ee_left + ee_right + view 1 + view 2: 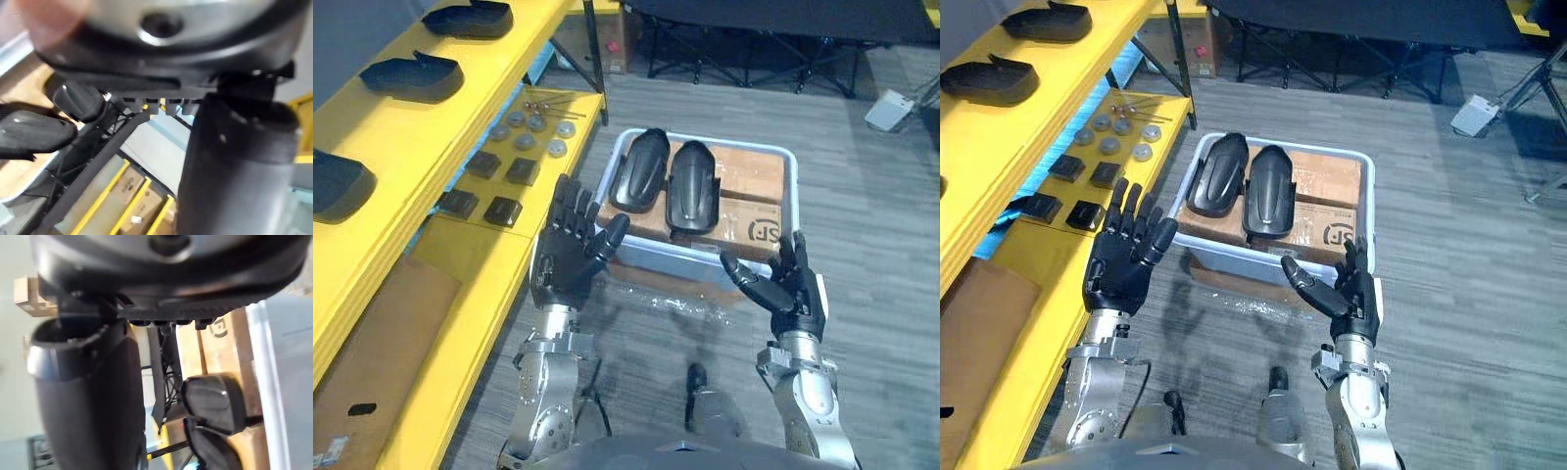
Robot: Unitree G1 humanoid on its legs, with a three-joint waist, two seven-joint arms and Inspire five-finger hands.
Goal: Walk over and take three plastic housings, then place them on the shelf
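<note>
Grey plank floor; yellow shelf on the left carries three black plastic housings on its upper level; two more housings lie side by side on cardboard boxes in a pale bin ahead. Left hand raised, fingers straight and spread, empty, near the bin's left corner; right hand raised at the bin's near edge, fingers relaxed, thumb out, holding nothing.
</note>
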